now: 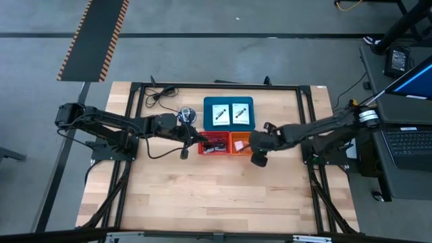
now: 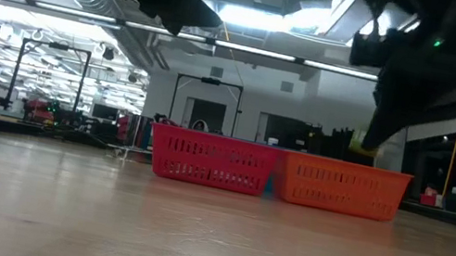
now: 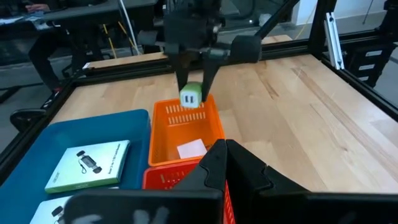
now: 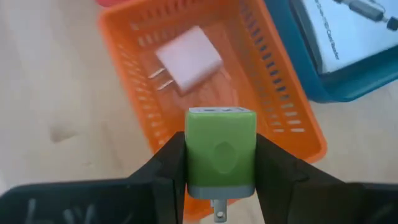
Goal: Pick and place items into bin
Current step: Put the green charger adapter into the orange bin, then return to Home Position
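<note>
Wooden table (image 1: 202, 196): red slatted bin (image 1: 213, 145), orange slatted bin (image 4: 134, 37) holding a pale plug cube (image 4: 189, 59), blue tray (image 3: 37, 146) of boxed cards (image 3: 90, 163). Right gripper (image 4: 219, 163) clamps a green plug cube (image 4: 221, 152) above the orange bin. Left gripper (image 3: 227, 158), fingers together, over the red bin.

Matt green plastic charger (image 4: 221, 152), slotted orange plastic basket (image 4: 273, 93), pale wood table (image 1: 202, 202)

The right pincer (image 4: 220, 180) grips a green plug adapter (image 4: 221, 152) between its two dark fingers (image 4: 165, 168), one on each side, with metal prongs showing at its lower end. The adapter hangs over an orange basket (image 4: 286, 106) with slotted walls. Inside the basket lies a white plug adapter (image 4: 189, 57), tilted, its prongs pointing toward one wall. Just beside the basket sits a blue tray (image 4: 339, 87) holding a white card (image 4: 354, 28). All rest on a pale wooden surface (image 4: 56, 93).
</note>
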Controlling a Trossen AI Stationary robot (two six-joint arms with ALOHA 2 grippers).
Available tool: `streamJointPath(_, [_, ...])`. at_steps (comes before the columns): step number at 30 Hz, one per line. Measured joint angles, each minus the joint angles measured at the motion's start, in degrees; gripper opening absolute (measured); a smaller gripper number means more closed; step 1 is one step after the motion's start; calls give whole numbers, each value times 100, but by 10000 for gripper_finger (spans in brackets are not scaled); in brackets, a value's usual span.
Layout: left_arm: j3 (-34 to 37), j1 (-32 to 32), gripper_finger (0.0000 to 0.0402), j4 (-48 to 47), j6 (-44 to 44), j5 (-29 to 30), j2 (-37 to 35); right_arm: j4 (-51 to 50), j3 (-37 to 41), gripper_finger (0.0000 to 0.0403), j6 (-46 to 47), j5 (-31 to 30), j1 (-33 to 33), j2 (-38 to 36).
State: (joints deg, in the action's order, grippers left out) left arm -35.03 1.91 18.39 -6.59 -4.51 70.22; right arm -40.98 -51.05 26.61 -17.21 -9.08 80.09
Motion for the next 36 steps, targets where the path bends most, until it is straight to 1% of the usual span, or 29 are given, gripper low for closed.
streamJointPath(7, [0,0,5,4,-13,0,0,71,-2,119,-298,124,501,333])
streamJointPath(9, [0,0,3,4,-13,0,0,117,-2,119,-308,256,599,402])
streamJointPath(15, [0,0,3,-4,-13,0,2,472,-2,119,-557,531,702,630])
streamJointPath(22, [0,0,5,-11,-13,0,2,514,-2,119,-609,529,710,847])
streamJointPath(24, [0,0,3,-13,-12,0,2,528,-2,135,-605,529,710,860])
streamJointPath(28, [0,0,2,-42,-2,0,4,610,-2,206,-585,529,710,875])
streamJointPath(30, [0,0,3,-59,2,-2,4,620,-2,228,-590,527,710,875])
streamJointPath(33, [0,0,4,-61,4,-2,4,619,-2,238,-597,525,710,875])
streamJointPath(36, [0,0,2,-61,4,-2,4,558,-2,227,-618,525,710,850])
